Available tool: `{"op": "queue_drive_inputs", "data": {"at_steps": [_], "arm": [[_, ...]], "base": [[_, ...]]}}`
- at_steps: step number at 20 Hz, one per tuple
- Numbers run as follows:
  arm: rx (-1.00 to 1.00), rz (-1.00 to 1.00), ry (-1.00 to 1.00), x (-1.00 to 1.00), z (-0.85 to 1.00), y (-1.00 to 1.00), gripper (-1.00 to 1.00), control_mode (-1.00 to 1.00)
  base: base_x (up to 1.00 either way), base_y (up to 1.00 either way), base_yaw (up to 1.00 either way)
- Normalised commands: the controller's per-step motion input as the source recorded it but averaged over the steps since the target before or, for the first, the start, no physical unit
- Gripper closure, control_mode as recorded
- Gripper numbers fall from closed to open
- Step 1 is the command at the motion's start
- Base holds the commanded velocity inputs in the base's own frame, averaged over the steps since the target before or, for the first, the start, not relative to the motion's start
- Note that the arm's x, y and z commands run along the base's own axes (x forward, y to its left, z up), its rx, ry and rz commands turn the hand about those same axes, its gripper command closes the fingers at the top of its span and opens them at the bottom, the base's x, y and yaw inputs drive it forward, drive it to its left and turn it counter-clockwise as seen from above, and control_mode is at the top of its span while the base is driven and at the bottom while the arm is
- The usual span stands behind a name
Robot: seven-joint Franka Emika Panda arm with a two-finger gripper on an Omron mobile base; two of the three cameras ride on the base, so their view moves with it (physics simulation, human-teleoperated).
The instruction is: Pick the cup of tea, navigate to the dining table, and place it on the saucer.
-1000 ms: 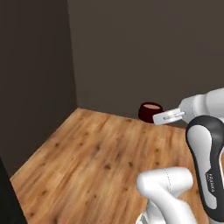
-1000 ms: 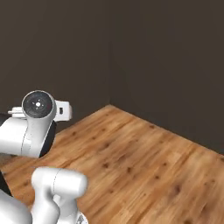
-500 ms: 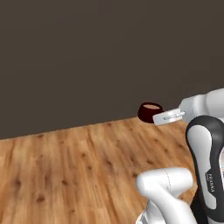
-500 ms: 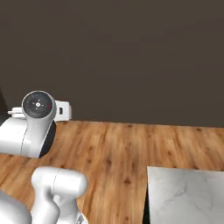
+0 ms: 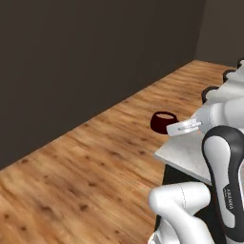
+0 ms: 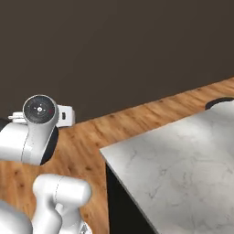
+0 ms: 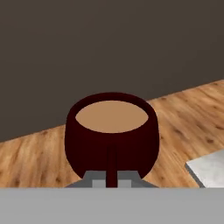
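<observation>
Cup of tea: I saw the cup of tea [image 7: 111, 135] as a small round maroon bowl shape with smooth, matte walls and a flat light brown liquid surface inside. Its thin handle pointed toward the camera in the hand view.
Position of cup: In the left base view the cup of tea [image 5: 163, 122] was carried in the air above the wooden floor [image 5: 95, 162], just beside the near corner of the dining table [image 5: 190, 153], not resting on it.
Gripper: The gripper [image 7: 112, 180] was closed around the cup's handle; I could see the narrow handle going down between the two grey finger tips. In the left base view the gripper [image 5: 180, 127] was a pale, flat shape touching the cup's side.
Dining table: The top was grey-white with fine marble veins [image 6: 183, 169], smooth and matte, with a straight edge and a sharp corner; the base below was black.
Floor: Warm brown planks with visible grain and knots.
Wall: The wall [image 6: 114, 50] was plain dark grey-brown, without texture.
Saucer: I could not identify it.
</observation>
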Motion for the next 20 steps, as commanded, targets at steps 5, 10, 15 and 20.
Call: {"op": "queue_drive_inputs", "data": {"at_steps": [5,10,15,20], "arm": [[0.0,0.0,0.0,0.0,0.0,0.0,1.0,1.0],[0.0,0.0,0.0,0.0,0.0,0.0,1.0,1.0],[0.0,0.0,0.0,0.0,0.0,0.0,1.0,1.0],[0.0,0.0,0.0,0.0,0.0,0.0,1.0,1.0]], "base": [[-0.24,0.1,-0.89],[-0.41,0.2,-0.84],[-0.54,0.28,-0.8],[-0.5,0.14,-0.8]]}}
